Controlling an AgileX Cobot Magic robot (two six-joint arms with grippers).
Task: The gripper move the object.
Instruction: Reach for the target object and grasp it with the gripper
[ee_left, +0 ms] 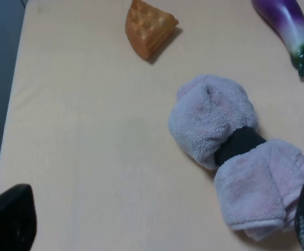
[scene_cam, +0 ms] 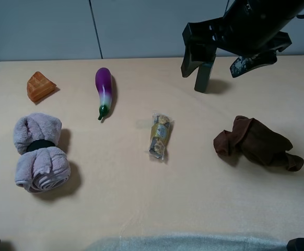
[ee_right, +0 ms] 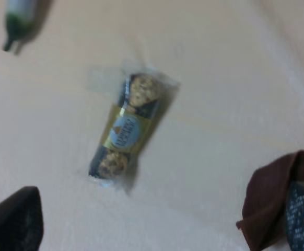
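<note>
A clear packet of gold-wrapped chocolates (scene_cam: 160, 135) lies flat at the table's middle; it also shows in the right wrist view (ee_right: 126, 128). A crumpled brown cloth (scene_cam: 256, 143) lies to its right, and its edge shows in the right wrist view (ee_right: 277, 201). My right gripper (scene_cam: 222, 65) hangs open and empty above the far right of the table, behind both; in its own view (ee_right: 157, 230) the jaws stand wide apart. My left gripper (ee_left: 157, 225) is open and empty, near a rolled pink towel (ee_left: 235, 157). It is out of the exterior view.
The pink towel roll with a black band (scene_cam: 39, 151) lies at the left. An orange waffle wedge (scene_cam: 39, 86) and a purple eggplant (scene_cam: 104, 91) lie at the back left. A grey cloth edge (scene_cam: 194, 243) runs along the front.
</note>
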